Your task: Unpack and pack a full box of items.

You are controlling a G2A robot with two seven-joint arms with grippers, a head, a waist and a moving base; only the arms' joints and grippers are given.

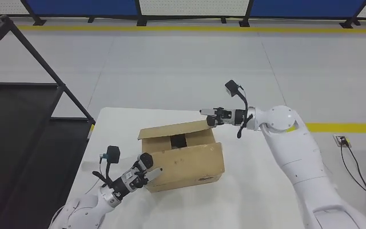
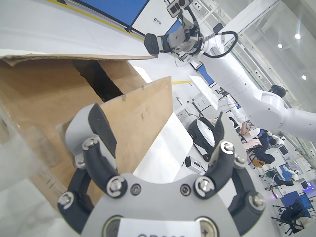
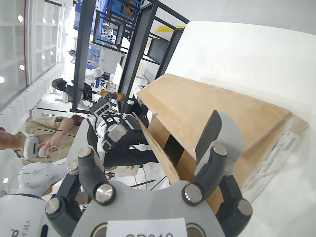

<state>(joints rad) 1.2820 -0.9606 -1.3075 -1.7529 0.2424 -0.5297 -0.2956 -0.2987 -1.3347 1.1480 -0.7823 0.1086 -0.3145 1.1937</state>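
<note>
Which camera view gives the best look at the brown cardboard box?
The top view: the whole box on the white table, flaps part open. The left wrist view shows two flaps and the dark opening; the right wrist view, two flaps and a labelled side.

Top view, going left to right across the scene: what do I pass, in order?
Black metal frame → left gripper → cardboard box → right gripper → floor socket.
</note>
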